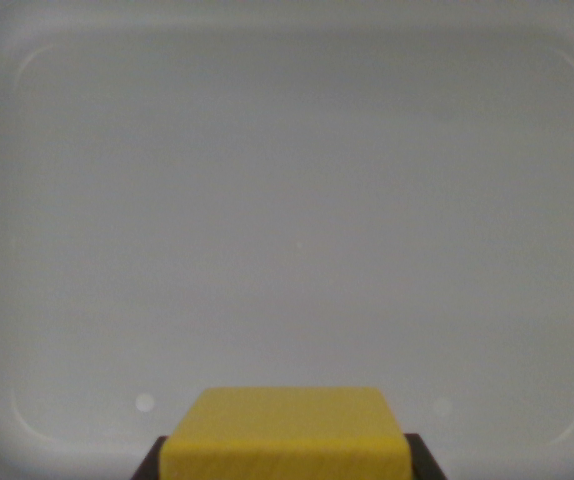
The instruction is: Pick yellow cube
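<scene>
Between my gripper (285,468) tips at the bottom edge sits the cube (287,435), apparently clamped above the grey tray (287,200), so I'd keep the squeeze steady and lift straight, without tilting.

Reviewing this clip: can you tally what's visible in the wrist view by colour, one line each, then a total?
Yellow: 1, the cube at the bottom edge.
White: 1, the tray filling the view.
Dark: 2, the hand's fingers, flanking the cube on either side; only their tips show.
Total: 4
</scene>
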Tool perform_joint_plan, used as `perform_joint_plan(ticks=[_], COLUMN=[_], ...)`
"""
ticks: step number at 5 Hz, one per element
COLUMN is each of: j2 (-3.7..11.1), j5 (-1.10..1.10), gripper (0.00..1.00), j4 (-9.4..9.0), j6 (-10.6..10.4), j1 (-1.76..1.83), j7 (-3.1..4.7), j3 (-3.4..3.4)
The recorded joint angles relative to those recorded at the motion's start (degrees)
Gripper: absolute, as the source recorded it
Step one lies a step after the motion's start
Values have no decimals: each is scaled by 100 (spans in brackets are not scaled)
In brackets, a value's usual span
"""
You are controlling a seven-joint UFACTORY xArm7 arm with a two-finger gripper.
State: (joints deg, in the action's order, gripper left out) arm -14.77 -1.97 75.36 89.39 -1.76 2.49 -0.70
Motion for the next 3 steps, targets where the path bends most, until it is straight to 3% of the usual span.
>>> perform_joint_plan(ticks=[3], j2=[-25], j5=[2], gripper=[100], j4=[45], j6=[70], j1=[0], j7=[-3], j3=[1])
